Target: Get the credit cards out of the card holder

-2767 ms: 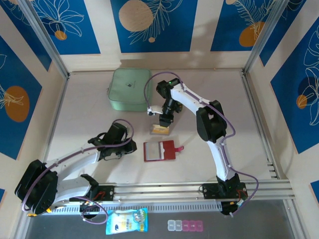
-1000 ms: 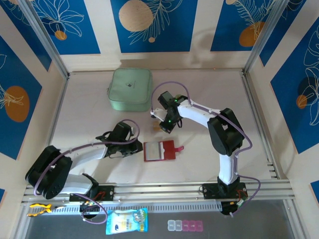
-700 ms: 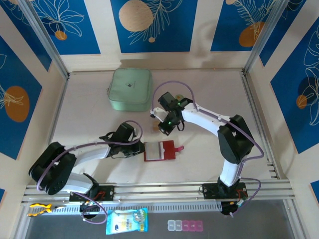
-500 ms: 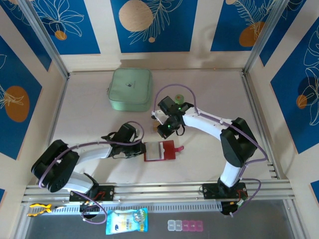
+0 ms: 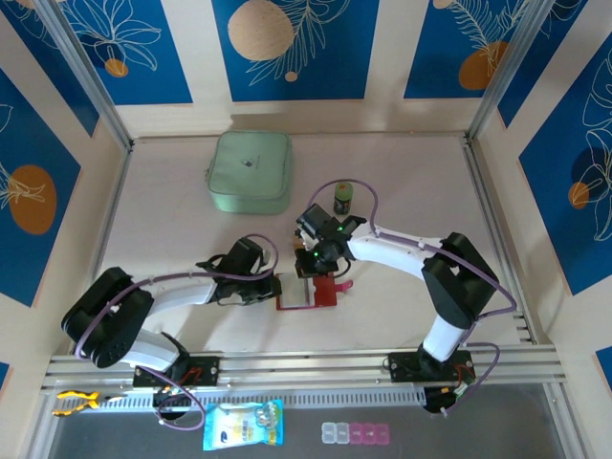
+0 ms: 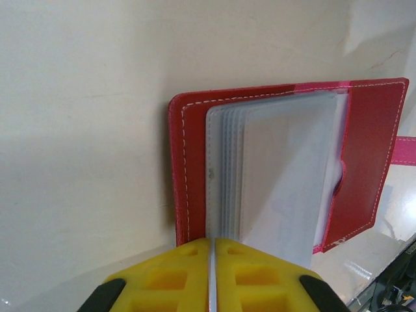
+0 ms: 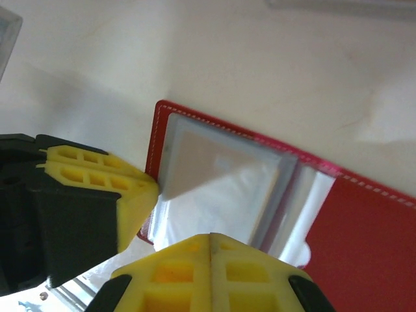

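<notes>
The red card holder (image 5: 327, 295) lies open on the table, its stack of clear pockets (image 6: 286, 169) fanned upward. My left gripper (image 5: 274, 285) is shut, and its yellow tips (image 6: 211, 242) rest on the holder's near left edge where the pockets join the cover (image 6: 177, 169). My right gripper (image 5: 314, 271) is also shut; it hovers low over the pockets (image 7: 214, 182), with the red cover (image 7: 364, 234) to its right and the left gripper's finger (image 7: 97, 188) beside it. The credit cards are hidden; I cannot tell whether the pale pockets hold any.
A mint-green square case (image 5: 251, 170) sits at the back left. A small dark jar with a green lid (image 5: 342, 199) stands just behind the right arm. A metal rail (image 5: 316, 363) runs along the near edge, with a packet (image 5: 244, 424) and pill boxes (image 5: 356, 433) beyond it.
The right gripper came toward the near edge over the open holder, uncovering the small jar. The left gripper slid right to the holder's left edge.
</notes>
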